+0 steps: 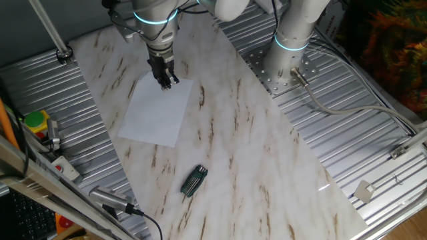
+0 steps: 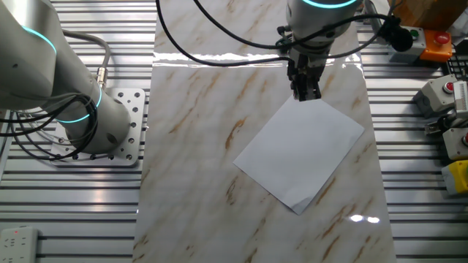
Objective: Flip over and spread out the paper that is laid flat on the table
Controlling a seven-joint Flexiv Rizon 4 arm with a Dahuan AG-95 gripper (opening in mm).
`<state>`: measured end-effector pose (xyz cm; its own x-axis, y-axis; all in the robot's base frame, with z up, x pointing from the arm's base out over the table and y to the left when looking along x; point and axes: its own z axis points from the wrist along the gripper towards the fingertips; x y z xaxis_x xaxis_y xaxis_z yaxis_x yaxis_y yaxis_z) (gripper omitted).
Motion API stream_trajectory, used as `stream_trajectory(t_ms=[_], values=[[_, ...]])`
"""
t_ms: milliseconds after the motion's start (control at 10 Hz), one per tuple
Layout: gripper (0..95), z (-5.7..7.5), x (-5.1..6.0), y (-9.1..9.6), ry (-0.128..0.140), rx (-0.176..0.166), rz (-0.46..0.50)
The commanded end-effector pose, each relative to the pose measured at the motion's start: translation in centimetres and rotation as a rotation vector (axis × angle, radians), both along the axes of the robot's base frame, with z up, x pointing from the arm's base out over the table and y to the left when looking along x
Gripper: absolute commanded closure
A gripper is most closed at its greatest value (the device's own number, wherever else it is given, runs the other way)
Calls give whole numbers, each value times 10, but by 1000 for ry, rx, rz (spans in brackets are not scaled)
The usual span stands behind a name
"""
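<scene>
The white paper (image 1: 159,110) lies flat on the marble table (image 1: 253,153), left of its middle. It also shows in the other fixed view (image 2: 300,150), with a small crease at its near corner. My gripper (image 1: 167,82) points straight down at the paper's far corner, its tips well above the sheet. In the other fixed view the gripper (image 2: 306,95) stands at the paper's top corner. The black fingers sit close together with no thing seen between them. The paper is not lifted.
A small black ribbed object (image 1: 194,181) lies on the table nearer the front. The arm's base (image 1: 288,57) stands on the ribbed metal at the right. Button boxes (image 2: 439,91) and cables sit along the table's sides.
</scene>
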<state>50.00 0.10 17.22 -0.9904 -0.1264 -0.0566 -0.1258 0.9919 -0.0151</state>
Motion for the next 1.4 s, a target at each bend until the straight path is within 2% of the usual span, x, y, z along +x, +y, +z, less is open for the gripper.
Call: stream_trajectory(t_ms=[100, 800, 1000, 1100, 1400], values=[[950, 0, -1, 0, -4, 4, 1], [950, 1, -1, 0, 1, 2, -1], [950, -1, -1, 0, 16, 0, 3], [950, -11, 3, -9, 24, -20, 58], [950, -51, 9, -67, 13, -26, 216]])
